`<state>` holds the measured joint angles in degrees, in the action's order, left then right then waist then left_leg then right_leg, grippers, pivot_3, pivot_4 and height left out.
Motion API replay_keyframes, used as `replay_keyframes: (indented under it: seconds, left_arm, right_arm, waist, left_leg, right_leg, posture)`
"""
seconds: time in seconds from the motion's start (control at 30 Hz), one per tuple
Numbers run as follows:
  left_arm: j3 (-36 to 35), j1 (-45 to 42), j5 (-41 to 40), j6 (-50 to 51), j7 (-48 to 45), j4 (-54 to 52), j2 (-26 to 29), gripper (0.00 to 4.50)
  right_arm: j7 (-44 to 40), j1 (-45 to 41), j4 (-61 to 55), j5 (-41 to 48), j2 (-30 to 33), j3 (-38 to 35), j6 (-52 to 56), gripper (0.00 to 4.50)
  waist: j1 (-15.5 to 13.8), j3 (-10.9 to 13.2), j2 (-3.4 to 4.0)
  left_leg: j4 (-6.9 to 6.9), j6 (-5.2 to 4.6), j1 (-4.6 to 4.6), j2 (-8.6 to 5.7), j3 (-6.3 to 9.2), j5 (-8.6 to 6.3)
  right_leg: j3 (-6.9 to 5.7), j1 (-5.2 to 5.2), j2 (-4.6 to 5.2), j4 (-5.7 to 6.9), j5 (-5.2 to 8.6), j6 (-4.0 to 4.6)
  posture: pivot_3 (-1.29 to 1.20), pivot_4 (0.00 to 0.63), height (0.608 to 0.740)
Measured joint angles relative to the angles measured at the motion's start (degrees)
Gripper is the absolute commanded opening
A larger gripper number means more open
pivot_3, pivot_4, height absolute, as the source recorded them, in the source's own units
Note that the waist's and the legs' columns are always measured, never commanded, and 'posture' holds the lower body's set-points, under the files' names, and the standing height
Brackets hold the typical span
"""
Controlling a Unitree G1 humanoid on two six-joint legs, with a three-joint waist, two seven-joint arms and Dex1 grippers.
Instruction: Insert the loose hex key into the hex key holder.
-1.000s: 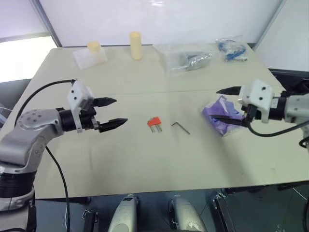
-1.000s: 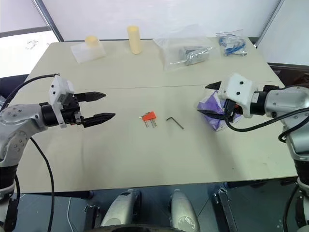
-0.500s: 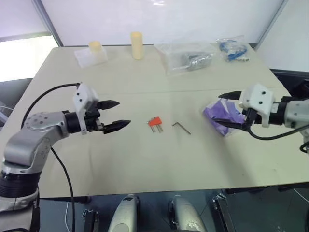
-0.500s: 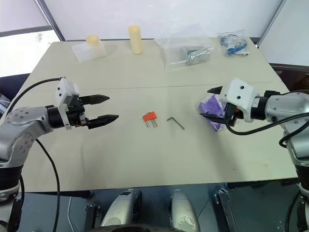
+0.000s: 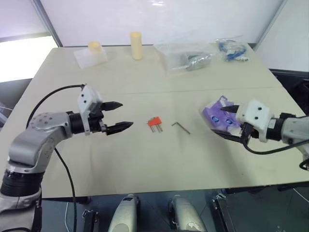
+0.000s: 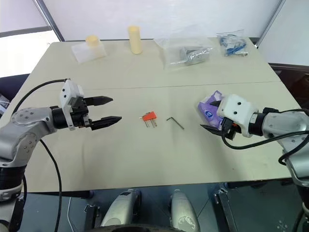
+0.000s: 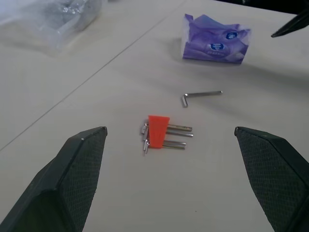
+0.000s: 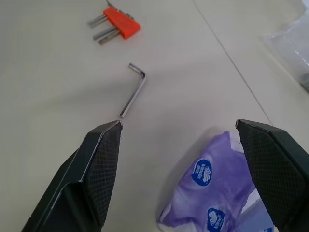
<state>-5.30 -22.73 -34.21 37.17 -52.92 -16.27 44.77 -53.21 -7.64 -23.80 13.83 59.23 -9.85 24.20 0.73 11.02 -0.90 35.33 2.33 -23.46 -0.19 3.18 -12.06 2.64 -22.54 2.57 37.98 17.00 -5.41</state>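
Left eye view has the left arm reaching in from the table's left side, forearm roughly level, its gripper (image 5: 118, 116) pointing toward the middle of the table with both black fingers spread wide and nothing between them. It hangs above the tabletop, well apart from the red holder (image 5: 154, 122), which lies flat near the table's (image 5: 145, 159) centre with short metal keys sticking out toward the near edge. Just to the right of the holder, not touching it, lies the loose hex key (image 5: 180, 126), flat on the surface, its short bent leg at the end nearer the holder. The right arm comes in low from the right side, its gripper (image 5: 231, 123) aimed toward the centre and tilted downward, fingers held part open and empty. Its fingers sit in front of and partly over a purple tissue pack (image 5: 218, 114); I cannot tell whether they touch it. From the right wrist view the hex key (image 8: 133, 94) lies ahead between the open fingers, with the holder (image 8: 121, 24) beyond it. At the far edge stand a yellow cylinder (image 5: 136, 45), a clear box (image 5: 91, 55) and some clear plastic bags (image 5: 193, 57).
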Motion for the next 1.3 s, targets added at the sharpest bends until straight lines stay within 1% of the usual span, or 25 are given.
replay_keyframes:
  seconds: [0.1,0.23,0.43,0.57,0.63,0.67,0.73,0.8,0.87,1.0,1.07,1.13,1.2,1.3]
  left_arm:
    - [0.06,-0.07,0.24,-0.12,0.03,0.01,-0.01,4.45]
    - [0.18,-0.04,1.01,-0.42,0.04,0.03,-0.01,4.45]
    - [0.23,0.35,1.65,-0.48,0.43,-0.54,0.08,4.45]
    - [0.14,1.88,2.13,-0.49,0.68,-1.46,0.26,4.45]
    - [0.08,1.99,2.22,-0.47,0.83,-2.02,0.27,4.50]
    - [-0.01,2.12,2.22,-0.46,0.96,-2.39,0.27,4.50]
    - [-0.05,2.63,2.25,-0.45,1.16,-2.74,0.28,4.50]
    - [-0.06,2.92,2.28,-0.41,1.33,-2.77,0.28,4.50]
    - [-0.06,2.90,2.31,-0.41,1.60,-2.78,0.27,4.50]
    - [-0.03,2.82,2.43,-0.51,1.74,-2.77,0.27,4.50]
    - [0.06,2.44,2.57,-0.66,1.69,-2.60,0.20,4.50]
    - [0.11,1.90,2.89,-1.23,1.70,-2.13,0.05,4.50]
    - [0.51,1.54,3.25,-1.75,1.72,-1.94,-0.47,4.50]
    - [1.89,1.59,3.85,-2.43,1.70,-1.82,-0.82,4.50]
  right_arm:
    - [1.86,1.38,3.27,-3.70,-1.57,1.92,-3.84,3.93]
    - [3.72,0.98,9.39,-7.75,-3.18,4.69,-8.95,3.93]
    - [7.52,-2.65,24.34,-15.35,-5.67,9.66,-17.54,3.93]
    - [9.76,-5.34,30.33,-17.03,-7.18,10.43,-22.20,3.93]
    - [10.87,-6.51,32.66,-17.61,-7.95,10.54,-23.09,3.40]
    - [11.84,-7.01,34.24,-18.15,-8.41,10.64,-23.84,3.05]
    - [13.21,-7.13,36.26,-18.54,-9.01,10.65,-24.68,2.14]
    - [14.16,-7.12,37.22,-18.66,-9.76,10.62,-24.67,1.01]
    - [14.89,-7.09,37.51,-18.68,-10.24,10.51,-24.61,0.03]
    - [16.68,-6.93,37.41,-18.90,-10.50,10.28,-23.70,0.03]
    - [19.91,-7.18,37.78,-19.86,-11.24,9.46,-21.64,0.03]
    - [25.30,-8.91,40.06,-21.70,-12.29,8.54,-18.83,0.03]
    - [33.76,-11.99,43.32,-23.97,-14.44,6.22,-15.07,0.03]
    - [43.92,-15.49,46.11,-25.22,-17.38,2.16,-9.53,0.03]
  waist:
    - [0.02,0.00,0.00]
    - [0.13,0.00,0.00]
    - [0.12,0.00,0.00]
    - [0.19,0.00,-0.01]
    - [0.19,-0.01,-0.02]
    - [0.19,-0.01,-0.02]
    - [0.03,-0.01,-0.02]
    - [-0.03,-0.01,-0.02]
    - [0.02,-0.01,-0.02]
    - [0.02,-0.01,-0.02]
    - [-0.02,-0.01,-0.02]
    - [0.06,-0.01,-0.02]
    - [0.10,-0.01,0.01]
    - [0.19,-0.01,0.01]
  left_leg:
    - [0.02,0.00,0.01,-0.01,-0.03,0.00]
    - [0.02,0.00,0.02,0.00,-0.08,0.00]
    - [0.03,0.00,0.02,-0.01,-0.20,0.00]
    - [0.06,0.00,0.09,0.00,-0.19,0.00]
    - [0.14,0.00,0.09,0.00,-0.18,0.00]
    - [0.19,0.00,0.10,0.00,-0.18,0.00]
    - [0.26,0.00,0.09,-0.01,-0.16,0.00]
    - [0.31,0.00,0.07,-0.01,-0.15,0.00]
    - [0.32,0.00,0.07,-0.02,-0.12,0.00]
    - [0.32,0.00,0.07,-0.02,-0.10,0.00]
    - [0.32,0.00,0.06,-0.03,-0.10,0.00]
    - [0.33,0.00,0.05,-0.03,-0.11,0.00]
    - [0.30,0.00,0.05,-0.04,-0.10,0.00]
    - [0.20,0.00,0.04,-0.02,-0.12,0.00]
  right_leg:
    - [0.01,0.01,0.00,0.00,0.00,0.00]
    - [0.01,0.00,-0.03,0.01,0.00,0.00]
    - [0.01,0.00,-0.02,0.02,0.00,0.00]
    - [0.01,0.10,-0.03,0.04,-0.01,-0.01]
    - [0.01,0.14,-0.04,0.04,-0.01,0.00]
    - [0.01,0.17,-0.04,0.04,-0.01,0.00]
    - [0.00,0.21,-0.03,0.05,-0.01,0.00]
    - [0.00,0.22,-0.03,0.05,-0.01,0.00]
    - [0.01,0.22,-0.02,0.06,-0.01,0.00]
    - [0.00,0.21,-0.03,0.08,-0.01,-0.01]
    - [0.00,0.21,-0.02,0.08,-0.01,-0.01]
    - [0.01,0.18,-0.02,0.09,-0.01,0.00]
    - [0.06,0.11,-0.01,0.13,-0.01,0.00]
    - [0.05,0.07,-0.05,0.13,-0.01,0.00]
  posture:
    - [0.00,0.150,0.740]
    - [0.00,0.150,0.740]
    - [0.00,0.150,0.740]
    - [0.00,0.150,0.740]
    - [0.00,0.150,0.740]
    - [0.00,0.150,0.740]
    - [0.00,0.150,0.740]
    - [0.00,0.150,0.740]
    - [0.00,0.150,0.740]
    - [0.00,0.150,0.740]
    - [0.00,0.150,0.740]
    - [0.00,0.150,0.740]
    - [0.00,0.150,0.740]
    - [0.00,0.150,0.740]
